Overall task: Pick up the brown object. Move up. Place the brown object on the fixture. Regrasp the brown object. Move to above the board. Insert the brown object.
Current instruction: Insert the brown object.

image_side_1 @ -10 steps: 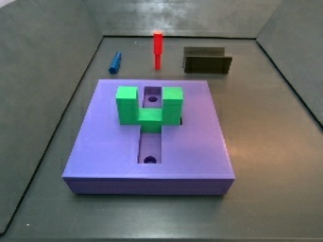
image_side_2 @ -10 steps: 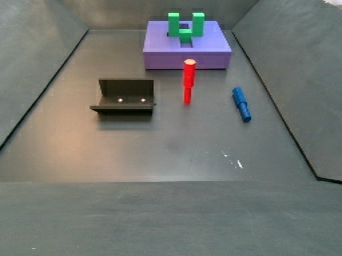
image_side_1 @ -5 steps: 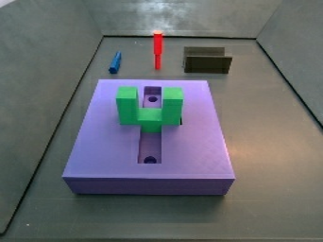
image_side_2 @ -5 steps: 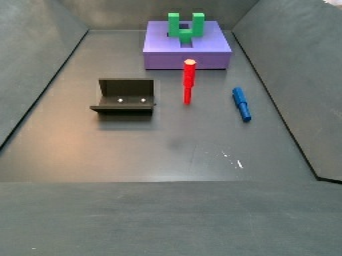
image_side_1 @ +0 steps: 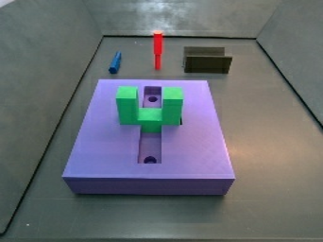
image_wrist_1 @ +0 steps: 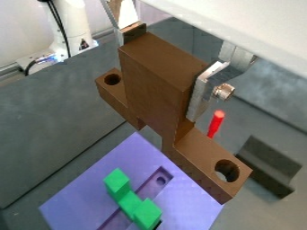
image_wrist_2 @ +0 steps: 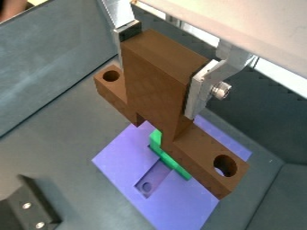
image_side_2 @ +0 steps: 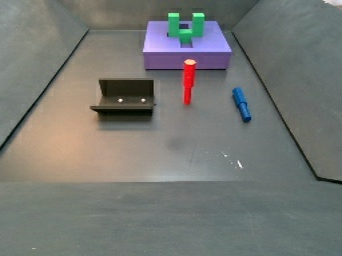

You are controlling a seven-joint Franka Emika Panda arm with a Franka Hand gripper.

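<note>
While clamped on the brown object (image_wrist_1: 168, 108), pincer (image_wrist_1: 162, 72) high above board (image_side_1: 151, 132).
Below: dull grey floor, fixture (image_side_2: 124, 98) well apart.

The brown object (image_wrist_1: 168, 112), a T-shaped piece with a hole near each end of its crossbar, is clamped between the gripper (image_wrist_1: 162, 67) fingers, high above the purple board (image_side_1: 151, 132). The dark fixture (image_side_2: 126, 97) stands empty on the floor.

No legible text, label, brand, number or sign was present on any item. The gripper (image_wrist_1: 162, 65), above the board (image_wrist_1: 84, 193), carried no markings; the brown object (image_wrist_1: 162, 90) between its fingers was unmarked.
</note>
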